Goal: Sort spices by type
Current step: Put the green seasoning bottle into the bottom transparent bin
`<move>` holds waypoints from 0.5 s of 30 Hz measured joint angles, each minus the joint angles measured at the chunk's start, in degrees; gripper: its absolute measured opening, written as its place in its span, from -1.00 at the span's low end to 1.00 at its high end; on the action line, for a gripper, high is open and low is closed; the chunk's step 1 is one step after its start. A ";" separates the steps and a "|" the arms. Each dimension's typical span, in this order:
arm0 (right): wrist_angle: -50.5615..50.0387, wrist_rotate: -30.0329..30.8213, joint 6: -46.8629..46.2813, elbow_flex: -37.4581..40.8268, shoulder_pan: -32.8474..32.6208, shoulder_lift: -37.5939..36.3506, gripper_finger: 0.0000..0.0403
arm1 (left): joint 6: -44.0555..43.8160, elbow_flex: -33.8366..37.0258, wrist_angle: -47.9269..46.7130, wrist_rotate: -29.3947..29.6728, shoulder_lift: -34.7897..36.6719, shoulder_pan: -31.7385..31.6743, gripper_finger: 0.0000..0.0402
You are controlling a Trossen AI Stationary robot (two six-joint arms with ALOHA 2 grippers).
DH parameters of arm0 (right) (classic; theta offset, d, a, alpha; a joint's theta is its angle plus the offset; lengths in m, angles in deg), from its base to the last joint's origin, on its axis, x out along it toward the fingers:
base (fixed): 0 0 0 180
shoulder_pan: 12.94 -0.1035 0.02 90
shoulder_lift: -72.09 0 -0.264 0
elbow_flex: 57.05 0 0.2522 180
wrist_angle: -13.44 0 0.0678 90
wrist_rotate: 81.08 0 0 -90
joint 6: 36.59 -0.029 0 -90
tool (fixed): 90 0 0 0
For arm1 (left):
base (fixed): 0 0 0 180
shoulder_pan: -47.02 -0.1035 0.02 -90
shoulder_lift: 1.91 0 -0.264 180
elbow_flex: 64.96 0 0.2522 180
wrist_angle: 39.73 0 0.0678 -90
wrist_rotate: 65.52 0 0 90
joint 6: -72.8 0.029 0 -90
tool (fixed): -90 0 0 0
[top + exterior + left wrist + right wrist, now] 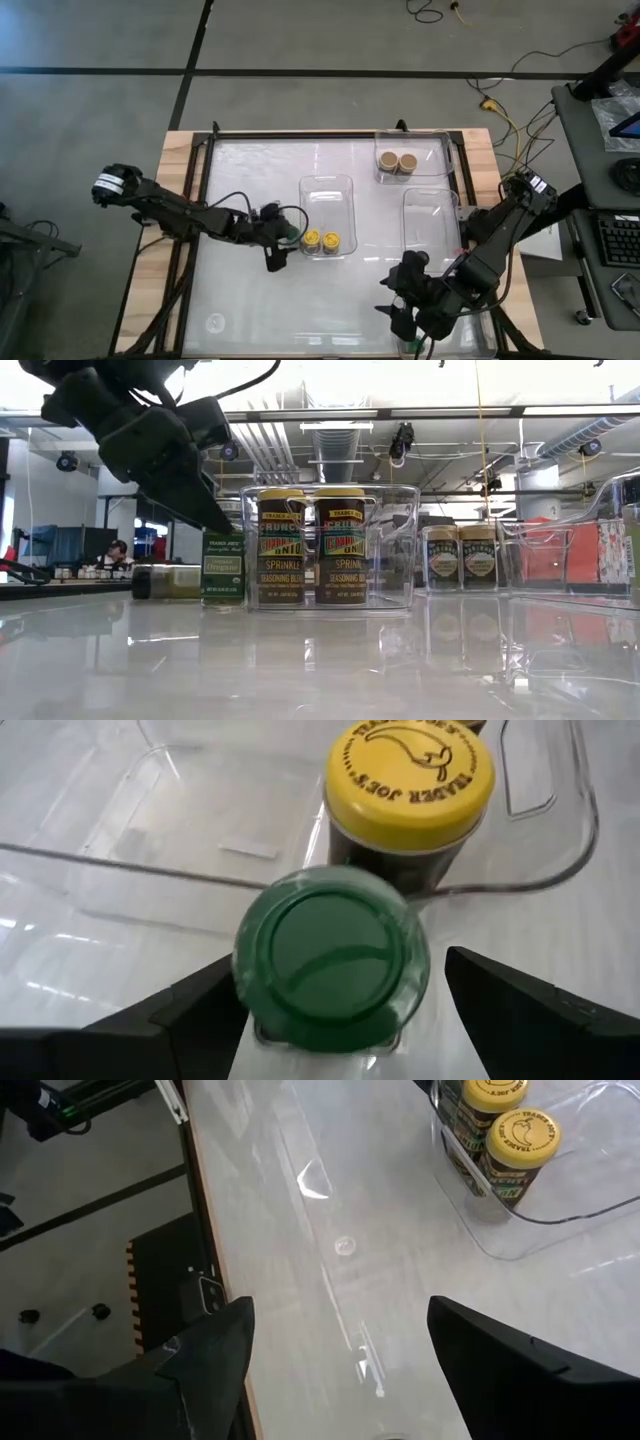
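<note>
- I have the left gripper (281,237) at centre-left of the high view, its fingers spread wide either side of a green-lidded jar (330,958); in the left wrist view there is a gap on the right side of the lid, so nothing is clamped.
- That green-lidded jar stands upright on the table (250,300), just outside the left wall of the middle tray (327,183). I judge it sits there because it belongs to no pair yet.
- The two yellow-lidded jars (321,241) stand side by side at the lower end of the middle tray, grouped as one type.
- The two tan-lidded jars (397,161) share the upper tray (412,138) near the top centre of the high view, another finished pair by my reading.
- The right-hand tray (430,215) looks empty, presumably kept for the green type.
- The right gripper (408,310) waits at the lower right of the high view, fingers wide apart and holding nothing, over bare table.
- A dark jar (167,581) seems to lie on its side at the left of the low view; I cannot tell its type.
</note>
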 joint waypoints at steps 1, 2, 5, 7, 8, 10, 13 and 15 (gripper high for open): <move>0.03 -0.01 0.19 0.00 0.00 0.00 0.42 | 0.01 -0.07 0.59 0.00 -0.32 0.00 0.55; 0.02 -0.08 0.40 0.00 0.02 0.00 0.42 | 0.02 -0.09 0.93 0.00 -0.59 0.00 0.55; -0.03 -0.22 0.48 0.00 0.07 0.00 0.43 | 0.00 -0.10 1.68 0.05 -1.19 0.02 0.54; 0.01 -0.22 0.57 0.00 0.07 0.00 0.44 | -0.41 -0.09 1.61 0.28 -1.18 0.00 0.52; -0.03 -0.22 0.84 0.00 0.07 0.00 0.45 | -0.84 -0.11 1.80 0.34 -1.05 0.00 0.48; -0.02 -0.22 1.32 0.00 0.08 0.00 0.45 | -1.12 -0.63 1.38 0.46 -0.73 0.00 0.37; -0.03 -0.22 2.62 0.00 0.60 0.00 0.44 | -0.55 -1.63 0.51 0.51 -0.85 0.00 0.12; 0.03 -0.22 3.49 0.00 1.08 0.00 0.43 | -0.12 -2.33 -0.33 0.44 -1.12 0.02 -0.06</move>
